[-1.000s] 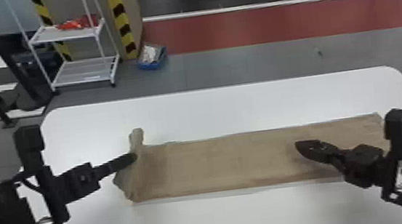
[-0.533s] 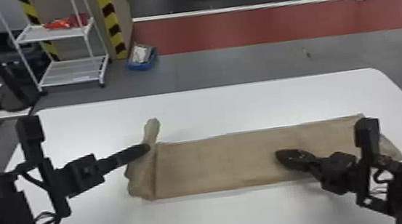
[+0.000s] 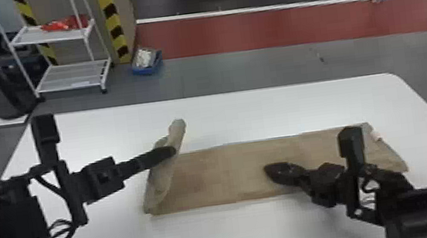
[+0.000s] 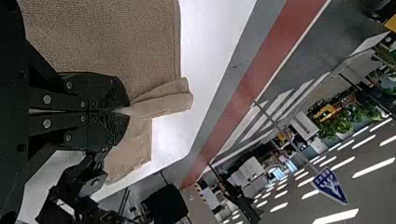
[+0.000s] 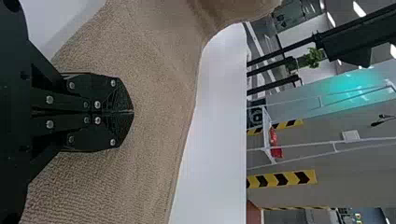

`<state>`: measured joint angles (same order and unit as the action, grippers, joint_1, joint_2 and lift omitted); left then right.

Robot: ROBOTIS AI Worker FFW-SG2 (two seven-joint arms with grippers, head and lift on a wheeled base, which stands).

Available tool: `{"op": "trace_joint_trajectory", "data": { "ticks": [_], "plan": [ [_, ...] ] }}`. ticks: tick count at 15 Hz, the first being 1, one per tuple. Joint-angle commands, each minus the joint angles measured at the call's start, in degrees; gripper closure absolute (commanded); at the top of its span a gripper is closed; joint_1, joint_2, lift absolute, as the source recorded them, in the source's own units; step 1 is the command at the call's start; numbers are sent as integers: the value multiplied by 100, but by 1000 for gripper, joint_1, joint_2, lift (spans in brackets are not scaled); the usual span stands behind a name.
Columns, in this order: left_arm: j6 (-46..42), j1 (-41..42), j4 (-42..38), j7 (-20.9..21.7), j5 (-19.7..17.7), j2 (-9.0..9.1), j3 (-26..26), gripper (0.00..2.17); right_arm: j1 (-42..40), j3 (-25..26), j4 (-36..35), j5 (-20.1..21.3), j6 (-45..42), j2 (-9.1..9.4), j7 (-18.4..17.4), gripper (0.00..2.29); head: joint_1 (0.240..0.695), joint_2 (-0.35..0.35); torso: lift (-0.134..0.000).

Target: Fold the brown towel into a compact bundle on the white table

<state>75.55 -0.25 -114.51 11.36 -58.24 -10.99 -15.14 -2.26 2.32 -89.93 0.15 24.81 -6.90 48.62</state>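
Sitting on the white table (image 3: 282, 114): brown towel (image 3: 219, 176), in a long flat strip, with the left end (image 3: 160, 181) raised. Probably mid-fold, so bring that end inward low and level, then set it down square to the long edges before letting go. Watch for twist, given the off-centre grip toward the far edge. Left gripper (image 4: 123, 111) pinched tight on cloth there; right gripper (image 5: 130, 112) closed with nothing visible between the tips, over the strip near its middle. Pressing down or just above? Can't tell. Could be handy as an anchor, but right in the path of a longer fold, so lift clear first. Beyond the table, white rack (image 3: 45, 37), blue bin (image 3: 148, 69) and red packet (image 3: 65, 24), all well out of the way.
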Motion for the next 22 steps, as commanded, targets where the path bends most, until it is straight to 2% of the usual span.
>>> {"op": "trace_joint_trajectory", "data": {
  "ticks": [1,4,7,9,10,11,12,13,15,16,20,21,22],
  "plan": [
    [0,-19,-36,-29,-65,0,90,1440,42,-285,2,29,65,14,-98,1656,695,-9,-124],
    [-18,-37,-36,-81,-38,18,222,1440,33,-487,-69,29,82,128,-151,1652,695,13,-124],
    [-35,-37,-36,-116,-3,18,248,1440,-160,-311,-455,-94,47,163,-221,1588,695,27,-124],
    [-53,-46,-36,-178,50,35,283,1440,-363,40,-745,-323,-76,163,-221,1133,695,21,-124],
    [-53,-46,-36,-204,59,44,318,1440,-433,225,-877,-428,-146,154,-221,839,695,14,-124],
    [-88,-46,-36,-231,85,70,371,1440,-521,418,-956,-569,-322,146,-221,427,695,2,-124],
    [-229,-46,-45,-301,138,79,503,1440,-582,577,-1035,-666,-392,146,-221,171,695,-13,-124],
    [-387,-46,-97,-442,305,106,705,1440,-644,770,-1071,-815,-533,137,-221,73,695,-29,-124],
    [-826,-46,-115,-626,735,264,1145,1440,-758,1121,-1141,-1017,-691,110,-169,63,695,-87,-124],
    [-1020,-46,-115,-714,841,343,1364,1440,-802,1324,-1141,-1123,-762,102,-98,56,695,-107,-124],
    [-1494,-46,-115,-1074,1210,475,2147,1440,-846,1983,-912,-1483,-1025,14,236,46,695,-208,-124],
    [-1565,-46,-106,-1127,1342,536,2314,1440,-855,2088,-868,-1562,-1131,-4,271,39,695,-260,-124],
    [-1776,-63,-71,-1233,1553,615,2542,1440,-872,2203,-807,-1650,-1236,-21,359,39,695,-280,-124]
  ]
}}
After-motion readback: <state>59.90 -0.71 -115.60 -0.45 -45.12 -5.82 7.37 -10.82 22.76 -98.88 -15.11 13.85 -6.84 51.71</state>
